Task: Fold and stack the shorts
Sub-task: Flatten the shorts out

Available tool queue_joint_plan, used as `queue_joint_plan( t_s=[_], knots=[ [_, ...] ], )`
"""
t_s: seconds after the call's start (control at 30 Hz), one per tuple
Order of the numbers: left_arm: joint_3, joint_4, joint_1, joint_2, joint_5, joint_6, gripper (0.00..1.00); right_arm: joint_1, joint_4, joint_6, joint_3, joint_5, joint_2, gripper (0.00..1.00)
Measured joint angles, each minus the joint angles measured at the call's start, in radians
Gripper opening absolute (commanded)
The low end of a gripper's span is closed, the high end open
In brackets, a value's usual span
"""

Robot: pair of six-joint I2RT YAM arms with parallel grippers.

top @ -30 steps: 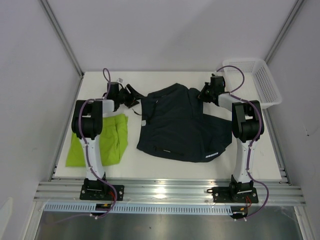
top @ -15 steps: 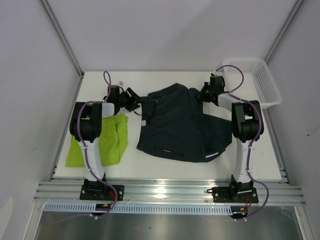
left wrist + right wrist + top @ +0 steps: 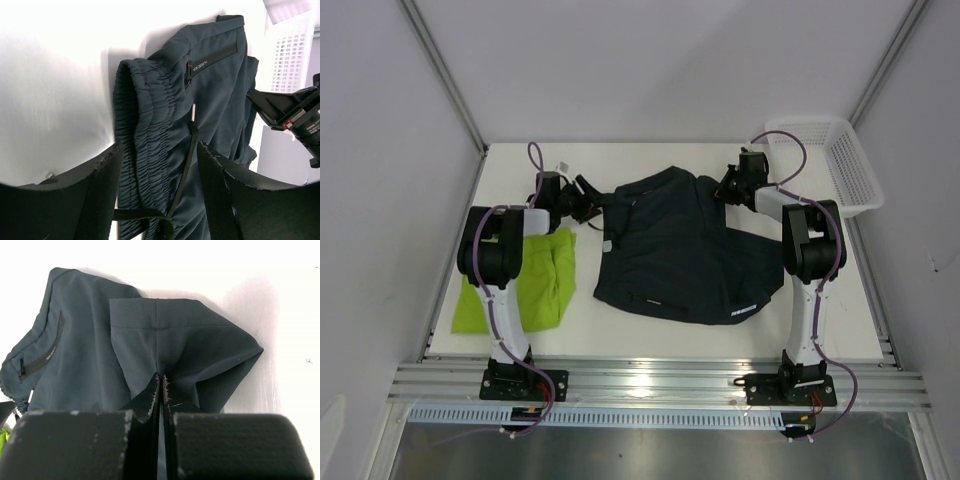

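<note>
The top external view looks down from high on the near side of the dark navy-teal fabric shorts (image 3: pixel 670 250), far enough to show the whole white desk (image 3: pixel 650 160). The left wrist view sits close at their waistband; the right wrist view, closer still, faces the opposite hem. All three share those shorts.

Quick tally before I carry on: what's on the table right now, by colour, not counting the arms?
dark navy shorts: 1
lime green shorts: 1
white basket: 1
Total: 3
</note>
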Motion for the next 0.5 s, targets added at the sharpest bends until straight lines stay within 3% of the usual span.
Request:
queue_joint_plan(
  t_s=[0.3,0.5],
  knots=[
    [0.007,0.014,0.0,0.0,-0.008,0.0,0.63,0.0,0.0,0.0,0.003,0.0,0.006,0.0],
    [0.1,0.003,0.0,0.034,-0.006,0.0,0.63,0.0,0.0,0.0,0.003,0.0,0.006,0.0]
  ],
)
